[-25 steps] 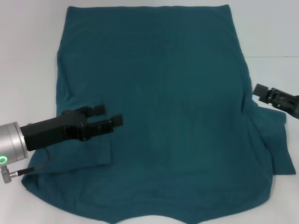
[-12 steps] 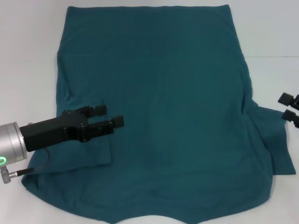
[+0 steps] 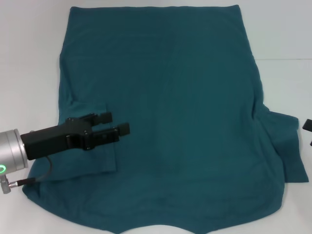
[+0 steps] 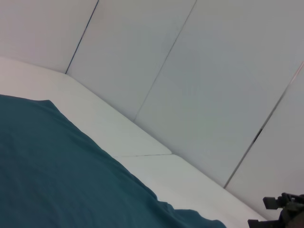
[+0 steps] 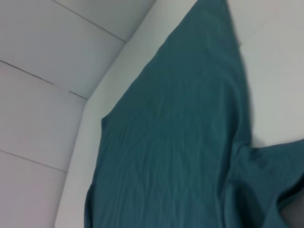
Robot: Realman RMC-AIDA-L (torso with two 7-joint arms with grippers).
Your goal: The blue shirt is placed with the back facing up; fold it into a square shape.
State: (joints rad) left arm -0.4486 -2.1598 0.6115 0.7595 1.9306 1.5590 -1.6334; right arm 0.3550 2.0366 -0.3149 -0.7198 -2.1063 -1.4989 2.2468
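My right gripper has withdrawn to the edge, fingers unreadable; my left gripper hovers spread over the blue shirt.

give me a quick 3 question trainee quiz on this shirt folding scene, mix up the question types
1. True or false: the blue shirt is already folded into a square.
2. Over which part of the shirt is the left gripper? A) hem B) left sleeve C) right sleeve
3. Fill in: the right gripper shows only at the picture's ___ edge.

Key: 1 false, it lies spread on the white table. 2 B. 3 right.
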